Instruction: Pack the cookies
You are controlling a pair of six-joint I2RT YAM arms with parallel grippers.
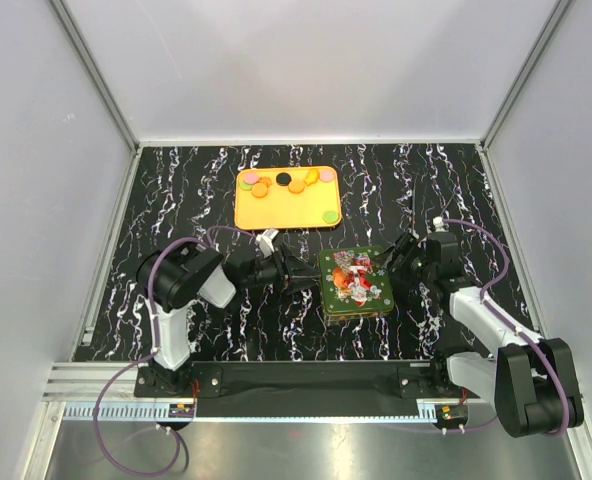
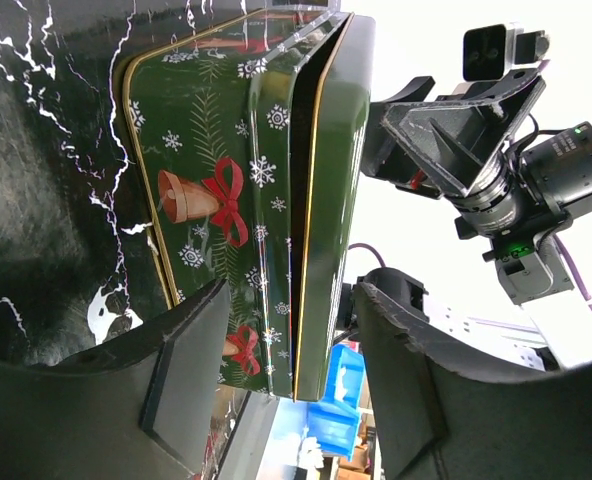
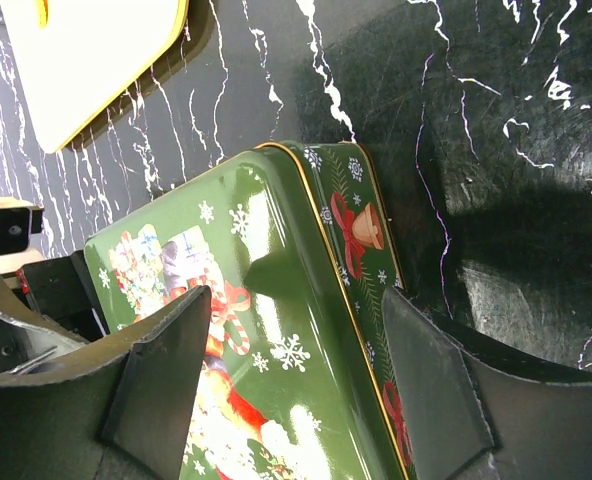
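The cookies (image 1: 260, 190), small orange, black, pink and green discs, lie on an orange tray (image 1: 286, 212) at the back of the table. A green Christmas tin (image 1: 356, 283) with its lid on sits in front of the tray. My left gripper (image 1: 304, 272) is open at the tin's left side. In the left wrist view its jaws (image 2: 296, 370) straddle the tin's (image 2: 216, 150) edge, and a dark gap shows between lid and base. My right gripper (image 1: 398, 262) is open at the tin's right side, its jaws (image 3: 296, 390) spread over the lid's (image 3: 266, 290) right edge.
The black marbled tabletop (image 1: 196, 190) is walled by white panels on three sides. The tray's pale corner (image 3: 86, 60) shows at the top left of the right wrist view. The right gripper and its camera (image 2: 496, 170) show beyond the tin in the left wrist view.
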